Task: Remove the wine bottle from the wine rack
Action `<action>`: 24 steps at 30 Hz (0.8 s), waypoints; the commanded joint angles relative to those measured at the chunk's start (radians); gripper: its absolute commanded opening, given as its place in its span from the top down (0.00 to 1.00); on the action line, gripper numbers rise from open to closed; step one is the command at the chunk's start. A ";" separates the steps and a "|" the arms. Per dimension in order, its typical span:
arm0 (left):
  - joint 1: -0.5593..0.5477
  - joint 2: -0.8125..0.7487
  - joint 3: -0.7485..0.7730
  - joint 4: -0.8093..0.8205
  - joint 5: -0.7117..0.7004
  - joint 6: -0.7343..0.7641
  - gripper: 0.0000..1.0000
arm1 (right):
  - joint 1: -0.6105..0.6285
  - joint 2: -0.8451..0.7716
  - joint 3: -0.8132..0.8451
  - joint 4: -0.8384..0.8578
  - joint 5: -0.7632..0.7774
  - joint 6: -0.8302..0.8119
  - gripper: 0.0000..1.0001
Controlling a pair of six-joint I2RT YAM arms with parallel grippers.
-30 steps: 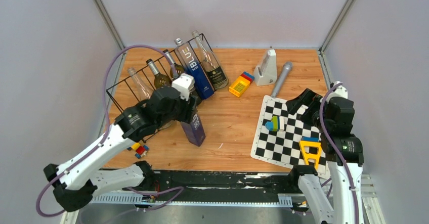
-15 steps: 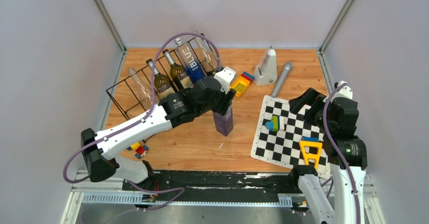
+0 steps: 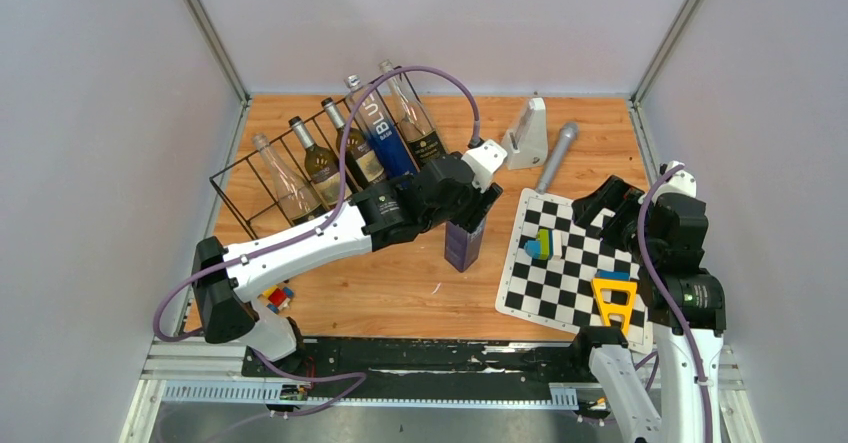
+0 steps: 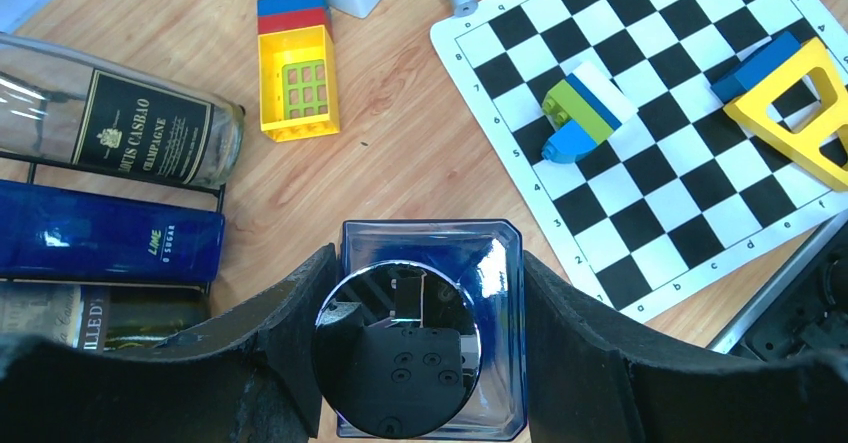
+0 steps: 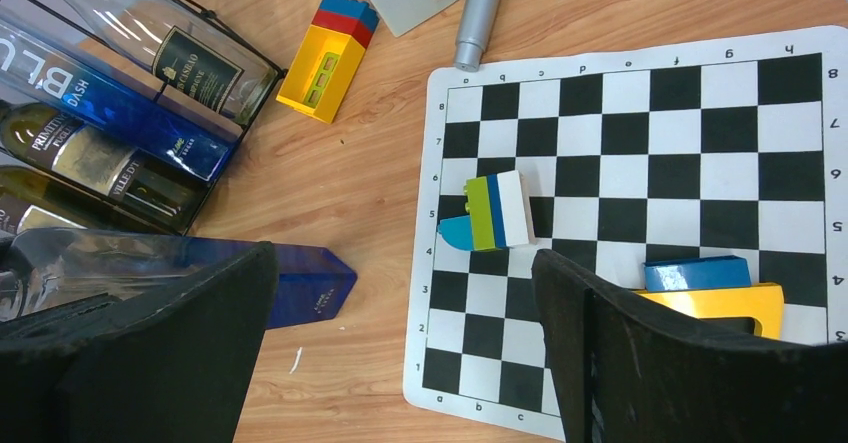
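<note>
The wine rack (image 3: 250, 178) lines the table's (image 3: 400, 288) left back edge. Past its right end, the left gripper (image 3: 468, 211) clamps the square blue wine bottle (image 3: 463, 250) upright over bare wood, just short of the chessboard's (image 3: 570, 281) edge. The right gripper (image 3: 603, 206) hangs wide open above that board.

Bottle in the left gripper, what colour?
Dark blue bottle with a mirrored cap, clearest in the left wrist view.

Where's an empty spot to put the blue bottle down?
Bare wooden table between the black wire wine rack and the checkered chess mat, toward the near edge, is free. The back is crowded: yellow toy brick, grey wedge, metal rod.
</note>
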 commanded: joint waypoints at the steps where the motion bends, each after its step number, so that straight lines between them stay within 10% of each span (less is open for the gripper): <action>1: -0.015 -0.023 0.031 0.080 -0.027 0.028 0.80 | -0.005 -0.003 0.034 0.015 0.019 -0.017 0.00; 24: -0.021 -0.062 -0.046 0.078 -0.136 0.033 0.17 | -0.005 -0.012 0.019 0.020 -0.016 -0.031 0.00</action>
